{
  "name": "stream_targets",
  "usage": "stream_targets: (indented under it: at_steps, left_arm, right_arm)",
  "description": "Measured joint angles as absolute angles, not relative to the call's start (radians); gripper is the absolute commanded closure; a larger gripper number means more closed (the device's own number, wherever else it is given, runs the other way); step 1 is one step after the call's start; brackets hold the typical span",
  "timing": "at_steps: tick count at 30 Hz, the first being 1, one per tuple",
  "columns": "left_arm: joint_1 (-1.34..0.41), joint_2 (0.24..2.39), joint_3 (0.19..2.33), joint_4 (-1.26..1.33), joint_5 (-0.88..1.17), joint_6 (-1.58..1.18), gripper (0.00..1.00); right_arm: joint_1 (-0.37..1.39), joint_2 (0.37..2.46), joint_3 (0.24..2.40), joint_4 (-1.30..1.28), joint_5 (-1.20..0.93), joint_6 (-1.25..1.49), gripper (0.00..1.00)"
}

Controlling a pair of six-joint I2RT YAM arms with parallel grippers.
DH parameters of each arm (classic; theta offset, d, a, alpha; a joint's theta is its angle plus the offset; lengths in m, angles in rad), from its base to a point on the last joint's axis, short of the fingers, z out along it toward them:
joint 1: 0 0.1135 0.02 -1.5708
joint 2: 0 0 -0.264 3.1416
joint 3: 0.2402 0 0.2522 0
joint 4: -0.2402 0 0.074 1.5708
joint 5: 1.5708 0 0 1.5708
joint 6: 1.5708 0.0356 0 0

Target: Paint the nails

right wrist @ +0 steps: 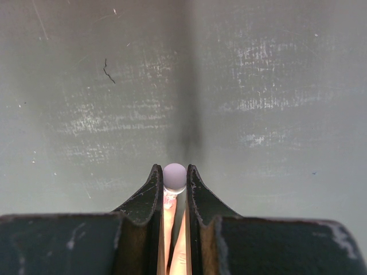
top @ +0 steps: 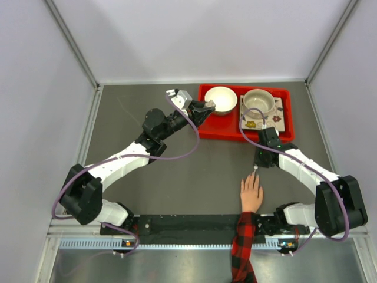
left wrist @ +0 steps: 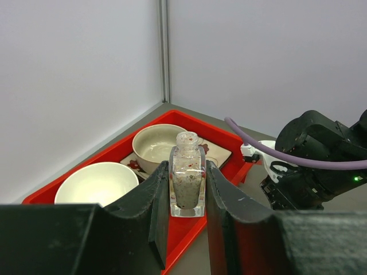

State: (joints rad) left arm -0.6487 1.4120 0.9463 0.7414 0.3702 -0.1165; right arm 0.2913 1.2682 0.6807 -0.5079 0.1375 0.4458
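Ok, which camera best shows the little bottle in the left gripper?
The left wrist view: the bottle sits upright and close, clamped in the left gripper, its neck and speckled contents plain. In the top view the gripper hides nearly all of it. The right wrist view misses it.

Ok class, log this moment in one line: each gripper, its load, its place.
left gripper: shut on glass bottle, over red tray edge | right gripper: shut on white cap, close over hand
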Motion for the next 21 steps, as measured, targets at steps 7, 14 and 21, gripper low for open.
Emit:
stream_targets:
  at_steps: [7,14,21]
  left_arm:
    - [-0.649,1.417,0.946,0.741,0.374,-0.125,1.00]
    - [-0.649,1.417,0.946,0.743,0.375,-0.129,1.00]
    - [-0.649,1.417,0.946,0.743,0.377,-0.133,1.00]
  right_arm:
    - [0.291,1.268,0.682,-0.508,0.137,0.445,1.00]
    - [0.291,1.265,0.683,-0.509,0.133,0.445,1.00]
    - [0.290,1.214,0.691,-0.543,0.130,0.445,1.00]
